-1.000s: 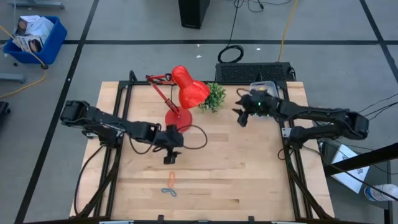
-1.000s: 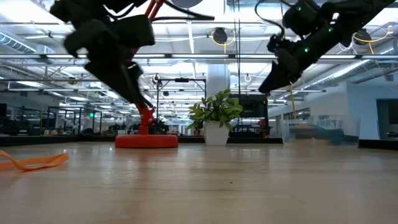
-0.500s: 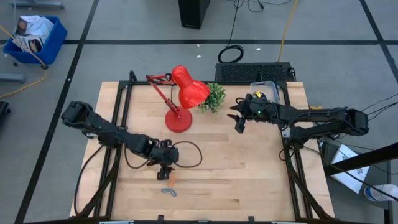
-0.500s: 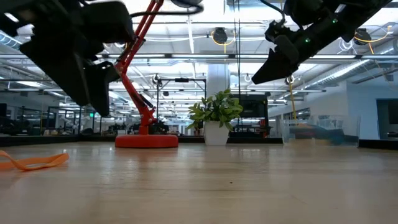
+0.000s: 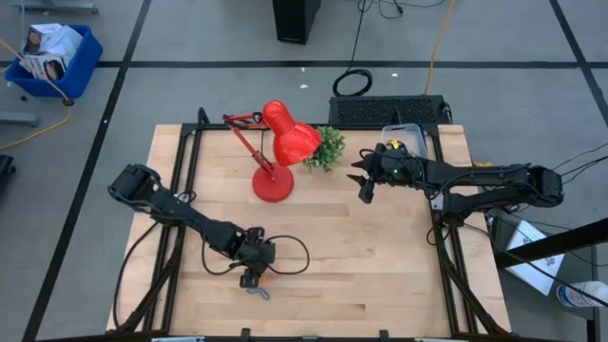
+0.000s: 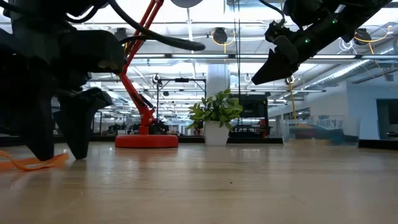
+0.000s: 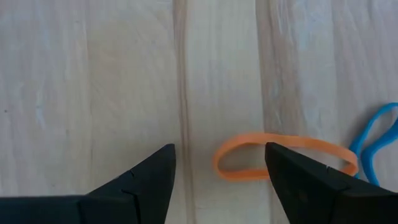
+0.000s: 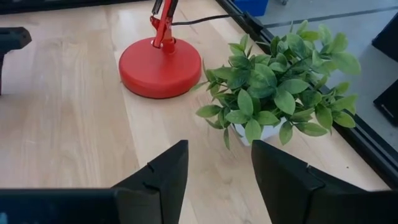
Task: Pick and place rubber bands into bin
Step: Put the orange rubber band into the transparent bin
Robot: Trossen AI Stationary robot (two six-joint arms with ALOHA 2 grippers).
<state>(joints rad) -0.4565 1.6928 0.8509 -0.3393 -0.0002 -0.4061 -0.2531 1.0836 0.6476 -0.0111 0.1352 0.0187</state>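
An orange rubber band point(image 7: 311, 143) lies flat on the wooden table near its front. A blue rubber band point(image 7: 364, 134) lies just beside it and shows in the high view too point(image 5: 258, 294). My left gripper point(image 5: 250, 278) points steeply down over the orange band point(image 6: 37, 163). It is open, with its fingertips low at the tabletop point(image 6: 59, 155) and one end of the band between them point(image 7: 221, 168). My right gripper point(image 5: 363, 182) hangs open in the air point(image 6: 264, 74) by the plant, holding nothing. The clear bin point(image 5: 404, 135) stands at the far right. My left gripper comes from above with its open fingers on either side of the orange band's one end point(image 7: 217, 163). One finger point(image 7: 292, 180) hides part of the loop. I cannot tell whether either finger touches the band, which lies flat on the table.
A red desk lamp point(image 5: 275, 152) stands at the far middle on its round base point(image 8: 158, 65). A small potted plant point(image 8: 273, 87) is beside it. My left arm's black cord point(image 5: 294, 252) loops over the table close to my left gripper. Bare wood lies between the arms.
My left gripper has swung toward the table's near edge and sunk from well above the table down over the orange band, tipping more steeply downward and staying open. My right gripper shifted slightly at first, then held still. The bands have not moved.
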